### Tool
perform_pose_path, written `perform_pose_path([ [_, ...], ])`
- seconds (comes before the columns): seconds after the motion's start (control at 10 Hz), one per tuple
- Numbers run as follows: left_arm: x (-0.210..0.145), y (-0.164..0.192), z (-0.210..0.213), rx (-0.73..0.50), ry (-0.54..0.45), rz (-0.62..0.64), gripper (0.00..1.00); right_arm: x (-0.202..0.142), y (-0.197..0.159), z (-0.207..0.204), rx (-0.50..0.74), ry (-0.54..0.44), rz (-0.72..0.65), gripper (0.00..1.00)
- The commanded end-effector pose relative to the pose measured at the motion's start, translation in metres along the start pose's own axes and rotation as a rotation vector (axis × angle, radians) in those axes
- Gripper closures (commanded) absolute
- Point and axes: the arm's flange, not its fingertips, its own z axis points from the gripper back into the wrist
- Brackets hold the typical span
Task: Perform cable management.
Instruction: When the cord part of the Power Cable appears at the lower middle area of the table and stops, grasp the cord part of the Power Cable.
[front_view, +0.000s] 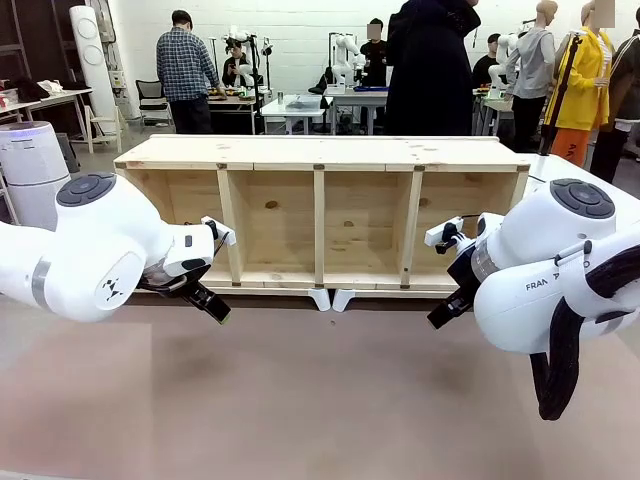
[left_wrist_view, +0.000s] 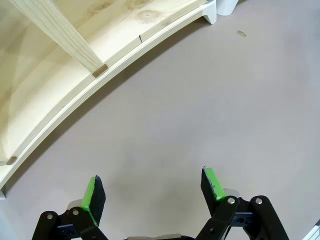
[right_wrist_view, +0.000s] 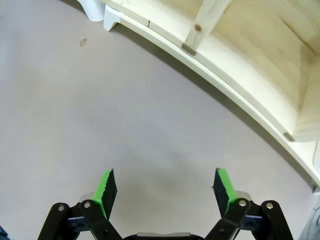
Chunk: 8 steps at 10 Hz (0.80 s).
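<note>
Low over the table (front_view: 320, 410), left gripper (left_wrist_view: 152, 187): jaws spread wide, nothing between the green pads (left_wrist_view: 91, 197). Tips angle down at bare surface just out from the shelf's front edge.
Right gripper (right_wrist_view: 165, 186): also wide apart and empty (a mirror of the left), aimed at the table just in front of the shelf's right end.
Wooden shelf (front_view: 320, 150): long open unit set across the far half of the table, four compartments facing the robot. Two white feet (front_view: 332, 298) meet at its front middle.
Cable: I cannot tell where it lies from these views.
Person (front_view: 430, 70): dark coat, standing close behind the shelf; hands hidden.
Why this pose: my reading is a ready stance. The arms flank the shelf with jaws open, leaving the middle free for a cord to be laid or handed in.
Stage: likely the very start; nothing gripped, nothing routed.
Next move calls for: finding the cord first, then a full pinch on it while the other arm takes the slack.
Risk: a thin, limp cord lying flat is hard to pinch, and the fingertips may scrape the table.
</note>
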Motion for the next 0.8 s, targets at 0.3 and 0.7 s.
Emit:
perform_pose_path([
  [0.3, -0.0002, 0.0007, 0.0, -0.001, 0.0, 0.002, 0.0, -0.0001, -0.0002, 0.0, 0.0, 0.0, -0.002, 0.0],
  [0.7, -0.0002, 0.0007, 0.0, -0.001, 0.0, 0.002, 0.0, -0.0001, -0.0002, 0.0, 0.0, 0.0, -0.002, 0.0],
])
